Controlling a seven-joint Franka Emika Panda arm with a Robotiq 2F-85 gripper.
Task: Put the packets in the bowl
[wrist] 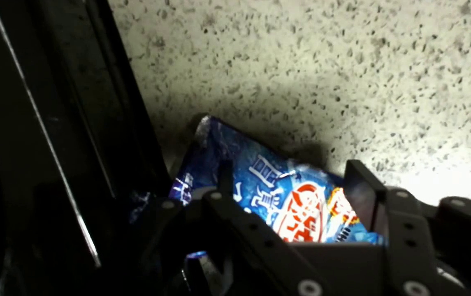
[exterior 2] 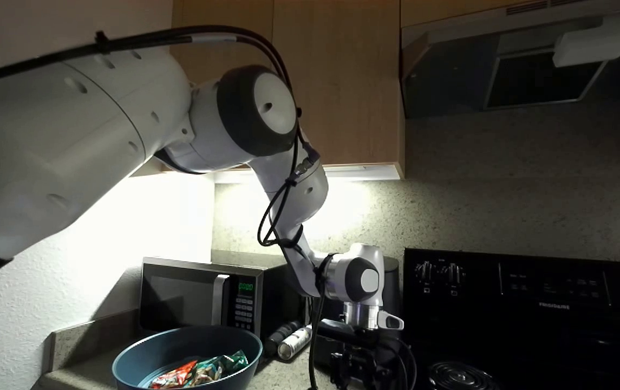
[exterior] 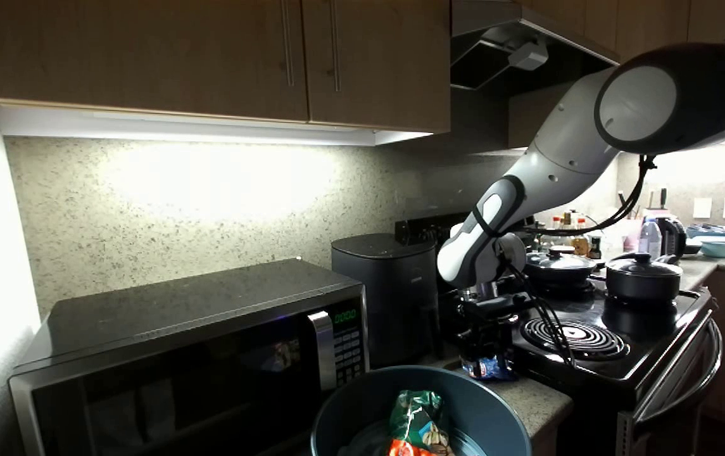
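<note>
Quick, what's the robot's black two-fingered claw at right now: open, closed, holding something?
Black two-fingered claw: open, jaws apart, with the shiny blue foil-like packet showing between them; whether they touch it, I can't tell.

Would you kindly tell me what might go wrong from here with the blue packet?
In the wrist view, the blue packet shows past one side of the gripper, so a lopsided grip might slip. It lies close beside the stove and could be nudged against it. The bowl is deep, so a low carry might clip it.
</note>
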